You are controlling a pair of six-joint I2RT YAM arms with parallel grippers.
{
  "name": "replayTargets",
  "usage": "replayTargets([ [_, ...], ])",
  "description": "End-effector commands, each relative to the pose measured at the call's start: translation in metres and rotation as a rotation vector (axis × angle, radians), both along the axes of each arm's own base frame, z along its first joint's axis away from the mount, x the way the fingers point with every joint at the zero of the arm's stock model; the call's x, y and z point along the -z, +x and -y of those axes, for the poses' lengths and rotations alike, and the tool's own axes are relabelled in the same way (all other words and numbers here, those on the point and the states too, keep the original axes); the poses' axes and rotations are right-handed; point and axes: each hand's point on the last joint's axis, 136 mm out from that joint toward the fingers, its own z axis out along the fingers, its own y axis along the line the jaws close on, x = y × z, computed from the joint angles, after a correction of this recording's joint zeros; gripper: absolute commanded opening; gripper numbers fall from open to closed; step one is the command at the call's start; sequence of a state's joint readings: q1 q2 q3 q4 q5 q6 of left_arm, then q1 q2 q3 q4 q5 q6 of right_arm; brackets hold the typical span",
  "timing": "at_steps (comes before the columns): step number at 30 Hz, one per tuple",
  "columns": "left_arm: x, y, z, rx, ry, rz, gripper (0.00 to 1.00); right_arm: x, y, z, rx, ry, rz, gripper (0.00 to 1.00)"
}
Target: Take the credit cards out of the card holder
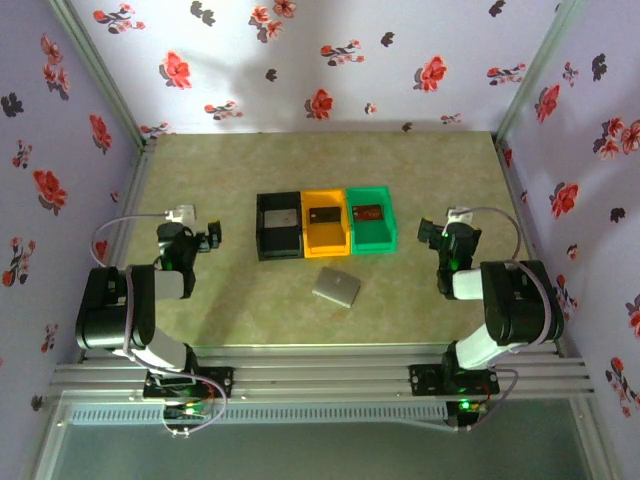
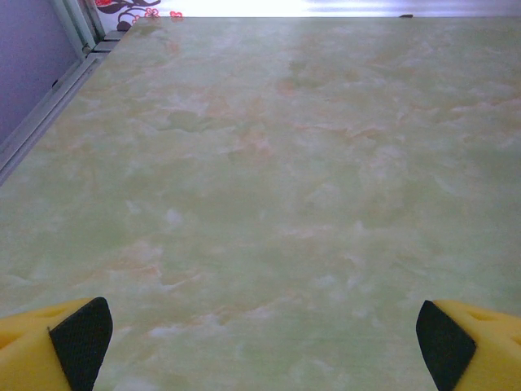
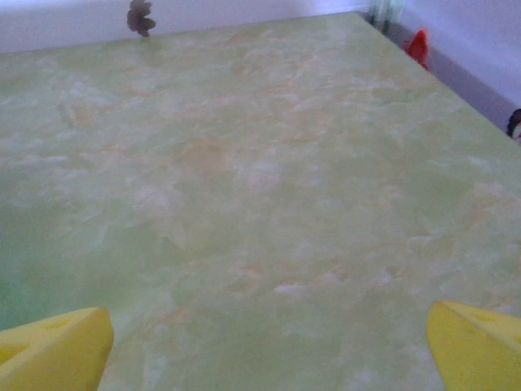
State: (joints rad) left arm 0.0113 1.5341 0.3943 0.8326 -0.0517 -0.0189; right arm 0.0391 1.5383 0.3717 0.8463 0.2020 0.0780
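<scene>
Top view: the card holder (image 1: 336,287) lies skewed at centre frame, just below 3 bins (image 1: 325,245), down-left of the right gripper (image 1: 430,236), which seems nearer than the left gripper (image 1: 211,238). Left wrist: fingers (image 2: 77,346) splayed wide over bare table (image 2: 260,204). Right wrist: fingers (image 3: 57,350) likewise spread, empty.

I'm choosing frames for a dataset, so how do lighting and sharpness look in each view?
Top view: even, soft light with faint shadows; the card holder looks small and slightly soft. Left wrist view: white glare along the far edge of the table; the left fingers are fairly crisp. Right wrist view: hazy and bluish, the right fingers blurred.
</scene>
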Motion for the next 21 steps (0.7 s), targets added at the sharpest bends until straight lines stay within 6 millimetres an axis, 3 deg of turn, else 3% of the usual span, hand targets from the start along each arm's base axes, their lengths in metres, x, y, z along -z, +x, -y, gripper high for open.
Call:
replayTargets([
  [1, -0.022, 0.005, -0.011, -0.056, 0.012, 0.027, 1.0, -0.025, 0.009, -0.003, -0.03, -0.003, -0.006, 0.99],
  [5, -0.042, 0.009, -0.011, -0.06, -0.008, -0.026, 1.0, -0.062, 0.006, -0.007, -0.024, 0.003, 0.027, 0.99],
  [7, -0.065, 0.009, -0.016, -0.111, -0.056, -0.013, 1.0, -0.089, 0.003, -0.015, -0.04, 0.067, 0.1, 0.99],
  [10, -0.104, 0.005, -0.026, -0.249, -0.243, -0.007, 1.0, -0.132, -0.001, -0.026, -0.045, 0.216, 0.156, 0.99],
  [13, -0.124, -0.003, -0.022, -0.3, -0.389, -0.074, 1.0, -0.161, -0.007, -0.024, 0.054, 0.447, 0.136, 0.99],
  [17, -0.15, -0.001, 0.027, -0.072, -0.562, -0.106, 1.0, -0.18, -0.006, -0.052, -0.053, 0.625, 0.124, 0.99],
  [19, -0.157, -0.005, 0.053, 0.044, -0.632, -0.106, 1.0, -0.174, -0.01, -0.063, -0.071, 0.636, 0.019, 0.99],
  [21, -0.155, -0.015, 0.076, 0.075, -0.643, -0.147, 1.0, -0.159, -0.022, -0.071, -0.036, 0.539, -0.13, 0.99],
])
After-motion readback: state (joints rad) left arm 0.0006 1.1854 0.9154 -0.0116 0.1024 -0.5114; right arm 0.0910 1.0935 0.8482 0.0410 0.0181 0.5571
